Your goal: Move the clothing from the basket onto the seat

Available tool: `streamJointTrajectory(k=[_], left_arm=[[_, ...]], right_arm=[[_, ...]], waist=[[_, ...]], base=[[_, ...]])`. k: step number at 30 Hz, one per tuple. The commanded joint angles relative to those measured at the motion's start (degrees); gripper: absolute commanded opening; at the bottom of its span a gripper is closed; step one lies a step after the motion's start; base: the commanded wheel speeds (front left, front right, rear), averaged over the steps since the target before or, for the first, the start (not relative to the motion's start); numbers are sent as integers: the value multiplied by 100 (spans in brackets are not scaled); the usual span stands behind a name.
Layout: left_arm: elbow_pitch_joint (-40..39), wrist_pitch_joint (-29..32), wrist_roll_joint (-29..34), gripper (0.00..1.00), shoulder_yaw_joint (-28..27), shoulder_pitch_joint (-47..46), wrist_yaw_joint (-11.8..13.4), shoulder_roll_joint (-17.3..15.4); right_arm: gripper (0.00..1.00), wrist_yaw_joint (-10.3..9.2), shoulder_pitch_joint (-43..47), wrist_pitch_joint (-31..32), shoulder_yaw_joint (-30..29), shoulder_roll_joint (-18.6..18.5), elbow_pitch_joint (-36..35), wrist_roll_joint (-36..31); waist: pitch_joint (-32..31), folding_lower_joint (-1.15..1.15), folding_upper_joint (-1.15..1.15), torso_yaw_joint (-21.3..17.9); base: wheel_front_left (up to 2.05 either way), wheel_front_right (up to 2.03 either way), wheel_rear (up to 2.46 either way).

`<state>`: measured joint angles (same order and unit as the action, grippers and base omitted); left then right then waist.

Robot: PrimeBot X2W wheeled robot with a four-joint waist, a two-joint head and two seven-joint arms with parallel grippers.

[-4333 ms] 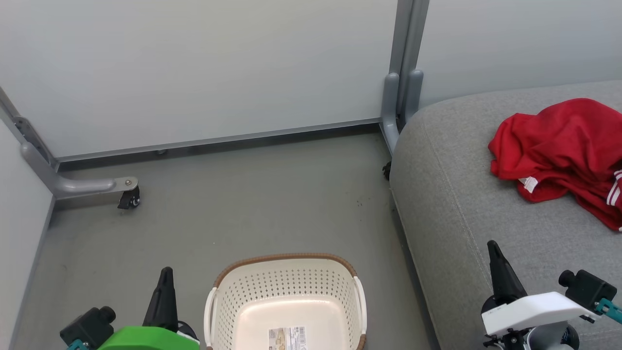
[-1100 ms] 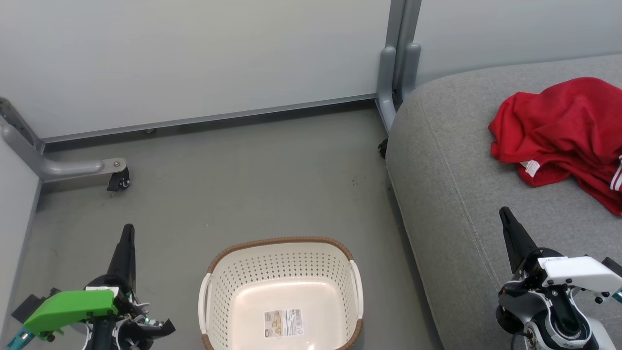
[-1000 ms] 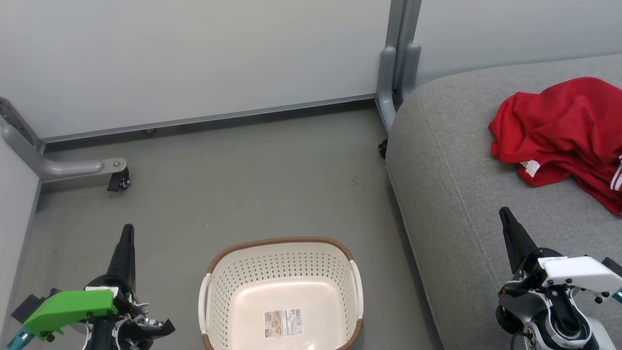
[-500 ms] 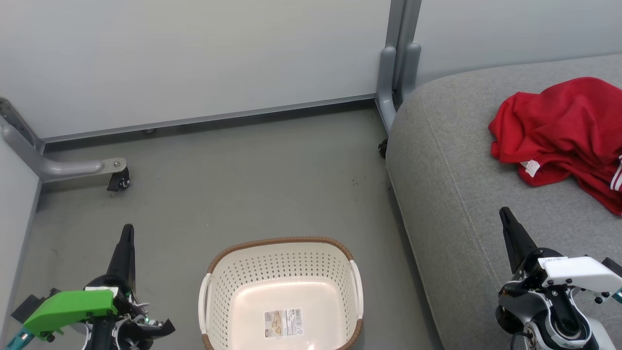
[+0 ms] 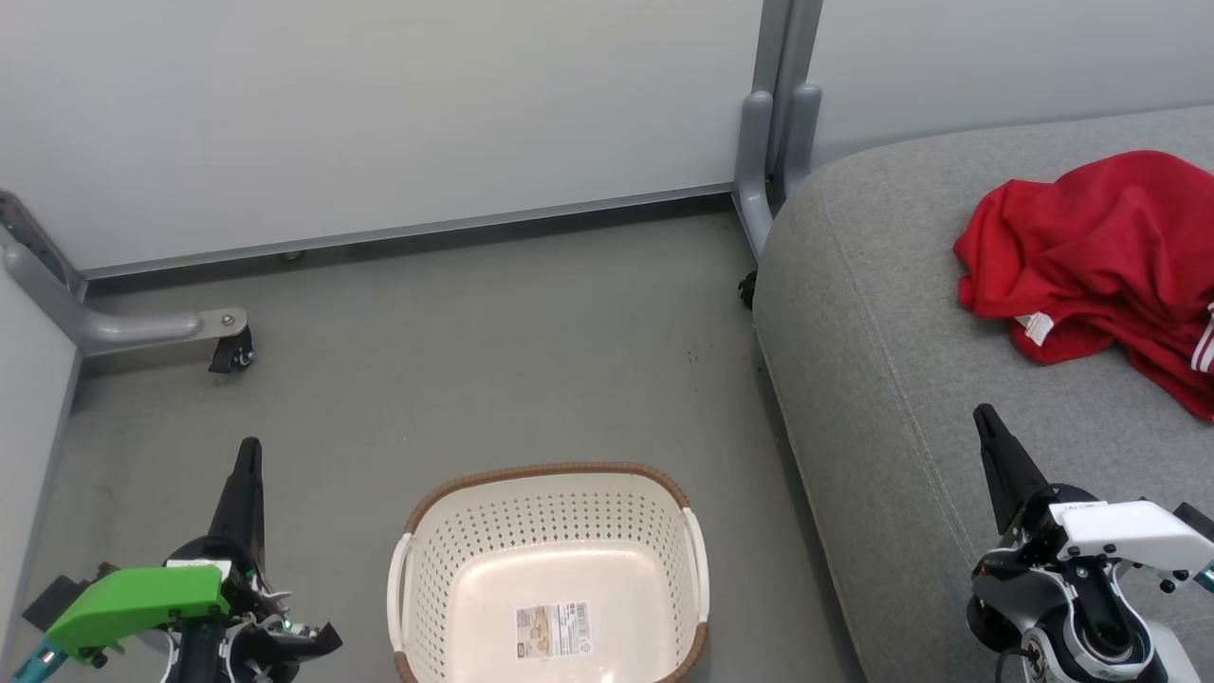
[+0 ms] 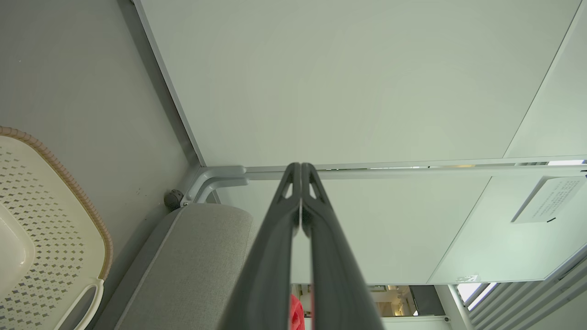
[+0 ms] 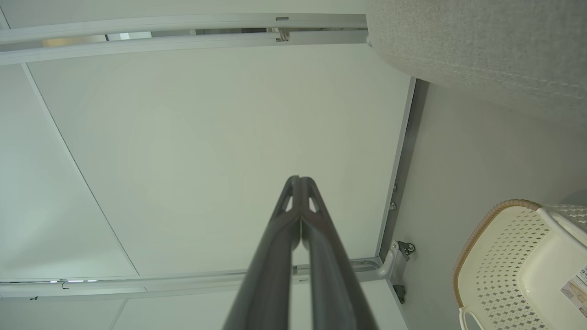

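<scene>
The bright red soft garment with white stripes and a small white tag [image 5: 1091, 256] lies crumpled on the large grey woven-fabric sofa seat [image 5: 892, 398], toward the right side of my head view. It is well apart from the cream perforated plastic laundry basket with the brown braided rim [image 5: 545, 470]. The basket stands on the grey floor [image 5: 474, 379] near the seat's left edge, a paper label [image 5: 553, 631] showing on its bottom. My left jaws hang over the floor to the basket's left, the two long dark fingers [image 6: 275, 256] pressed together and pinching nothing. My right jaws hover above the seat's near part, short of the red fabric, likewise pressed together and holding nothing. Behind, pale partition panels [image 5: 379, 114] on grey metal feet with castors [image 5: 232, 353] close off the floor.
</scene>
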<state>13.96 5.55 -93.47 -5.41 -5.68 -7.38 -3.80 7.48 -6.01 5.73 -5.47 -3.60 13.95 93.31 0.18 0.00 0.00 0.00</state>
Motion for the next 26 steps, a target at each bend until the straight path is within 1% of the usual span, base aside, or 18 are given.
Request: streamJointTrajectory(k=[1, 26], left_arm=[[13, 33, 25, 0, -18, -94, -30, 14], [14, 47, 54, 0, -56, -99, -30, 26]], right_arm=[[0, 2, -33, 20, -23, -4, 11, -18], [0, 2, -37, 43, -49, 15, 13, -45]], waist=[[0, 0, 0, 0], [0, 0, 0, 0]], base=[[0, 0, 0], [0, 0, 0]])
